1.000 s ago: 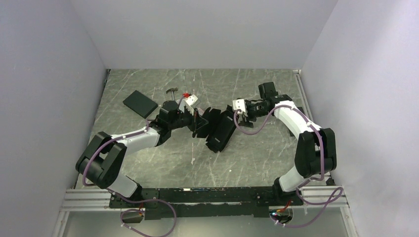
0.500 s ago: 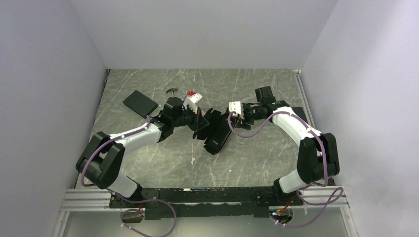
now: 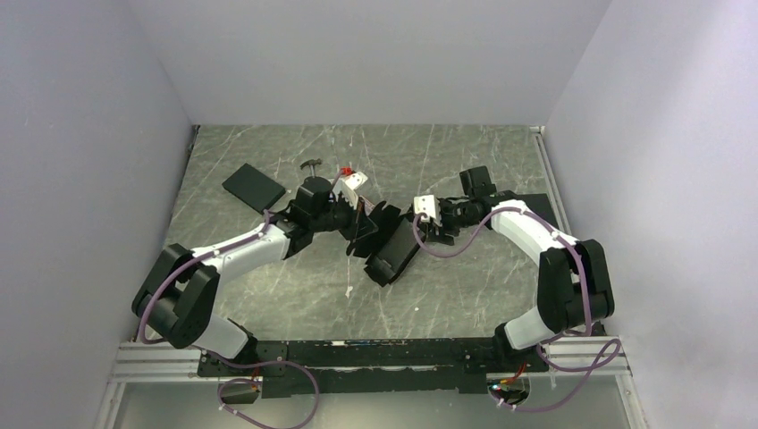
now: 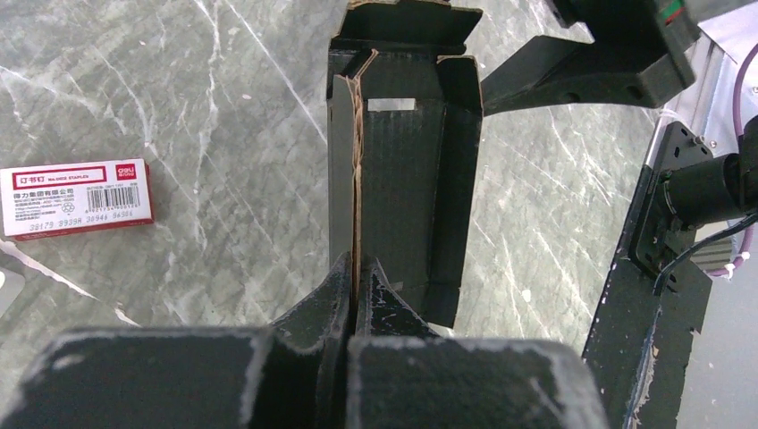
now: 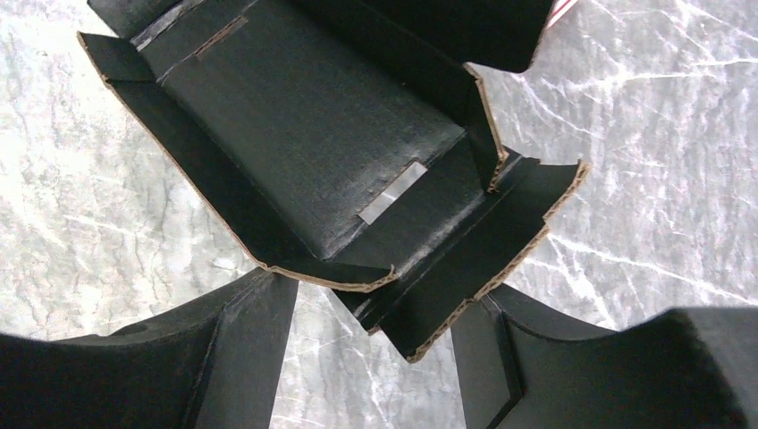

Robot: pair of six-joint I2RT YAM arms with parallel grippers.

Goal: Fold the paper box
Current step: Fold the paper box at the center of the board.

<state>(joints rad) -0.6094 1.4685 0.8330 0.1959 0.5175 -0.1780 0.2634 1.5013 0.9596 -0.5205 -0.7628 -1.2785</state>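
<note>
Your first concern at this moment should have been the left side. The matte black die-cut cardboard paper box (image 3: 389,241) was held between the two arms at the middle of the grey marbled table (image 3: 295,295), a little toward its near edge. It was half-formed, with its long walls raised and one end flap open.

Only one thin wall edge carried it. If the right arm pushed the end flap inward with force, the box could turn around that single pinch or slip out of it, and the raised walls could fall flat. A crooked push could also bend the flap beside its crease, so that the notched tab would miss the slot in the floor panel. Thin cardboard of this kind probably takes a wrong fold easily and keeps it. The small red-and-white cardboard staple box (image 4: 76,198) lay on the table near the left wrist, so a dropped paper box could land on it.

The left gripper (image 4: 357,268) had its fingers pressed together on the raw edge of one long wall, with only the cardboard between them. The right gripper (image 5: 384,308) had its fingers well apart and held nothing, and the corner of the open end flap lay between them. One finger (image 5: 241,331) seemed to touch the edge of the flap, but from the wrist view you could not be sure of it.
</note>
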